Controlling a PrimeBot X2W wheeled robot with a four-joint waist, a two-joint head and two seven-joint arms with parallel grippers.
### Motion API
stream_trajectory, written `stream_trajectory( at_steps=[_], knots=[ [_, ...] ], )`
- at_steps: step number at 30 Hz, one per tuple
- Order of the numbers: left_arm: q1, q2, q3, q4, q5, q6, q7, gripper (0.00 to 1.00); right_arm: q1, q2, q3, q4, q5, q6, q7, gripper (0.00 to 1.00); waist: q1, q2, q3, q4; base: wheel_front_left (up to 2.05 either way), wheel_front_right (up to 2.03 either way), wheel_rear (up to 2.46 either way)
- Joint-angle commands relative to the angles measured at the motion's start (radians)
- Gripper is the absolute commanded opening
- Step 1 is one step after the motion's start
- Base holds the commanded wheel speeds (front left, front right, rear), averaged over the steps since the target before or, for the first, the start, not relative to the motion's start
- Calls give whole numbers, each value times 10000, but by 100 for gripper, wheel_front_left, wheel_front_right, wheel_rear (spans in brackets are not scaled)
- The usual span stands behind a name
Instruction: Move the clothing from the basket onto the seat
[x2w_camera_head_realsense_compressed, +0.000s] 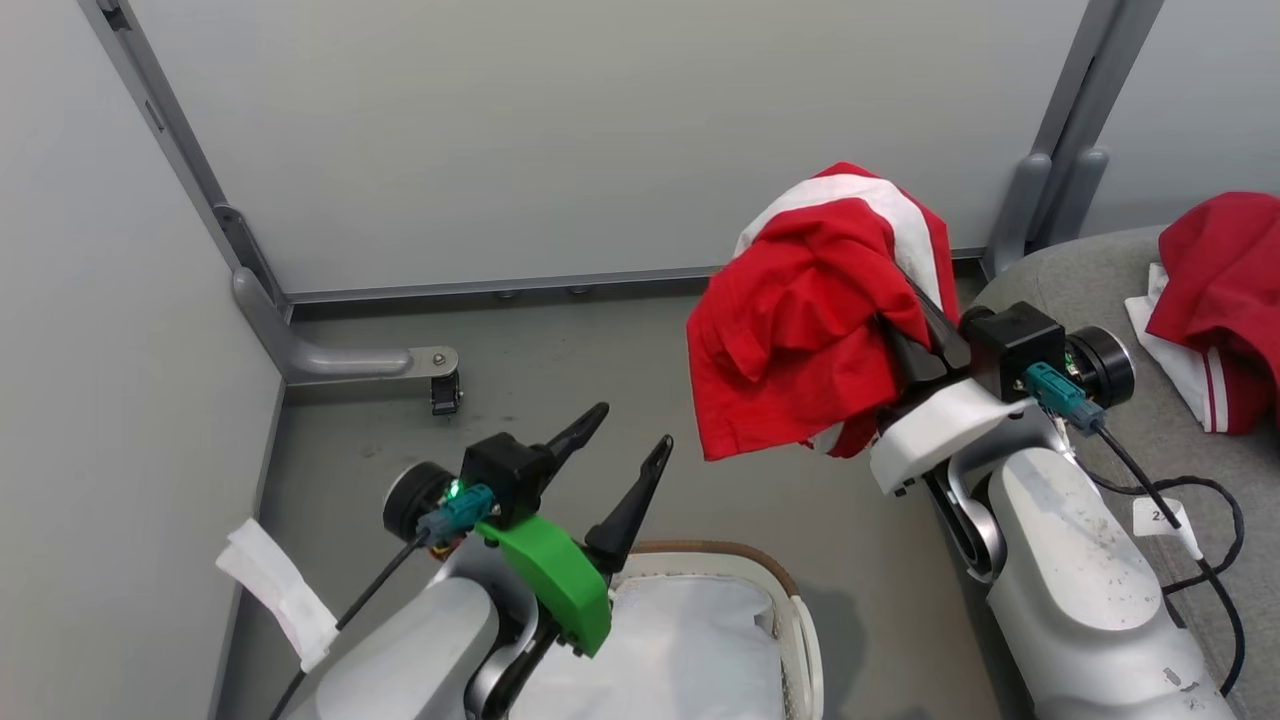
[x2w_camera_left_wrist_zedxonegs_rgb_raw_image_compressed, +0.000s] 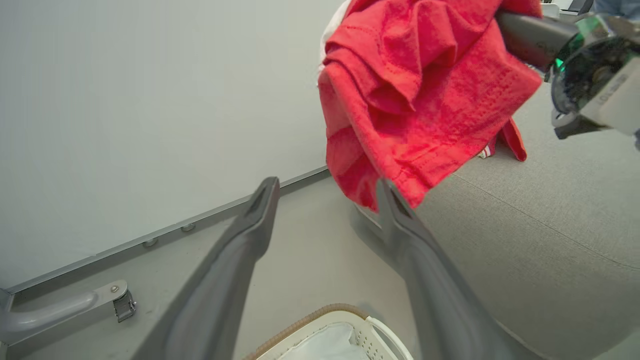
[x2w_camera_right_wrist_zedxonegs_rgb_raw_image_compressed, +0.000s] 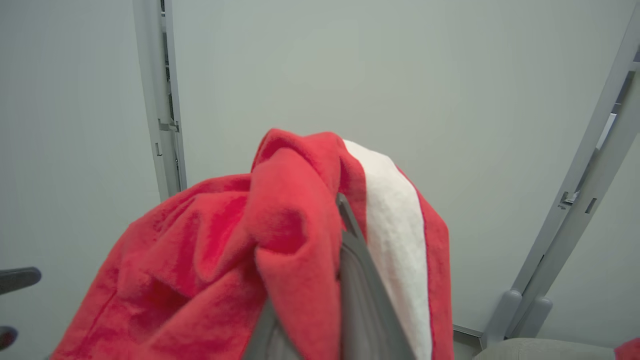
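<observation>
The right end effector is clamped on a red garment, bright and crumpled, with a broad white stripe over its top. It hangs in the air above the floor, between basket and grey seat. Another red piece lies on the seat. The left end effector hovers over the basket, fingers apart, empty.

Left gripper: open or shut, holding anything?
Open and empty: the fingers of the left gripper stand spread apart, nothing between them; the red garment hangs in the right gripper.
</observation>
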Motion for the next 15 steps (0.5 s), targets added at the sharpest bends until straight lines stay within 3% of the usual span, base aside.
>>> stream_trajectory(
  at_steps=[1,7,15],
  knots=[
    [282,-51,75,66,-24,-39,-89,100,157,-35,-86,0,-60,-14,-49,0,0,0,-12,-3,0,0,0],
    [1164,-254,586,26,48,35,-188,100,535,-34,-277,-21,-62,-14,-49,0,0,0,-84,-88,0,0,0],
    [2281,-384,1771,-829,957,56,-189,100,952,-38,-540,-79,23,-14,-49,0,0,0,-103,-305,0,0,0]
  ],
)
